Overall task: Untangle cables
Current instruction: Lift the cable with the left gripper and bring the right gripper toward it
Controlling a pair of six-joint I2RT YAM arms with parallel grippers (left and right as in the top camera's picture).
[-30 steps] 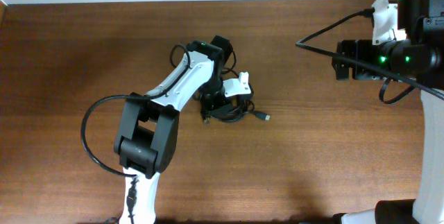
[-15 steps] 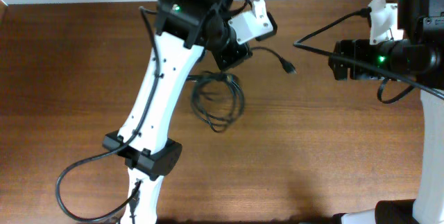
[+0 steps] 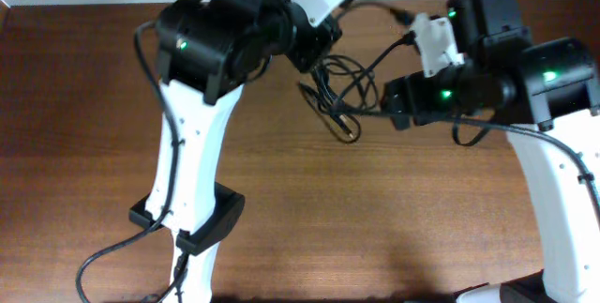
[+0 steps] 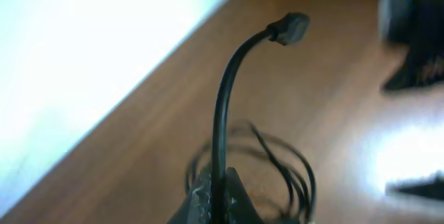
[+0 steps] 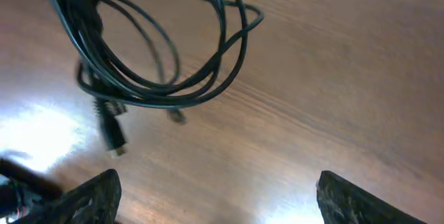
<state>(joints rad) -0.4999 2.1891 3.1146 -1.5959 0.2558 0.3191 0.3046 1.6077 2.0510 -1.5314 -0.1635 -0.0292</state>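
Note:
The cables [image 3: 333,92] are a bundle of thin black cords hanging in loops below my left gripper [image 3: 314,59], lifted off the table near the back middle. A plug dangles at the bundle's low end [image 3: 347,132]. In the left wrist view my left gripper [image 4: 218,193] is shut on one cord, whose plug end [image 4: 290,28] sticks up past the fingers, with the loops [image 4: 277,175] beneath. My right gripper [image 3: 398,106] is open and empty, just right of the bundle. In the right wrist view the loops [image 5: 159,50] hang ahead of its spread fingers [image 5: 215,196].
The brown wooden table [image 3: 94,106] ends at a white wall along the back. Thick black robot cables run along both arms and loop beside the left arm's base [image 3: 187,237].
My left gripper has lifted the cable bundle higher and toward the back. My right arm has swung in from the far right to just beside the hanging bundle.

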